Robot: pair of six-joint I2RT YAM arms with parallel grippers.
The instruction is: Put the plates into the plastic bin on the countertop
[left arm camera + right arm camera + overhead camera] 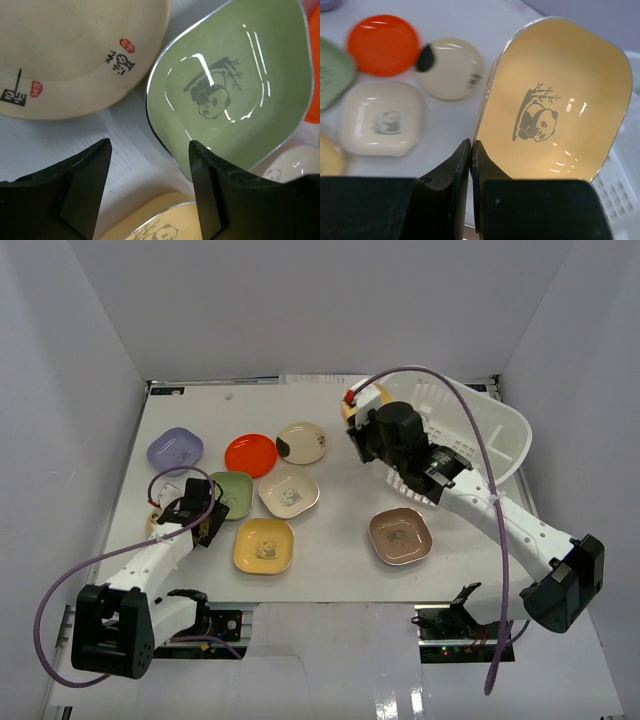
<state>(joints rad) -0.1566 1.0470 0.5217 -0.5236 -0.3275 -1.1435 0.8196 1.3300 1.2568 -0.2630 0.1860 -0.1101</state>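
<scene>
Bin [505, 435] far-R on countertop [340, 575]. L half, back row L→R: plate A [175, 450], plate B [250, 455], plate C [303, 443]. 2nd row: plate D [236, 492], plate E [289, 494] to its R. Plate F [264, 546] in front of D/E. Plate G [400, 536] alone centre-R, in front of bin. Plate H [75, 55] just L of D, left gripper [150, 150] above the gap btw them. Plate J [555, 100] pinched in right gripper [471, 145] at bin's L end.

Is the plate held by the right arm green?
No, the plate in the right end effector is yellow, with a panda drawn on it.

Glossy yellow plate [555, 100], matt speckled cream plate [65, 50], plastic bin [505, 440].
</scene>
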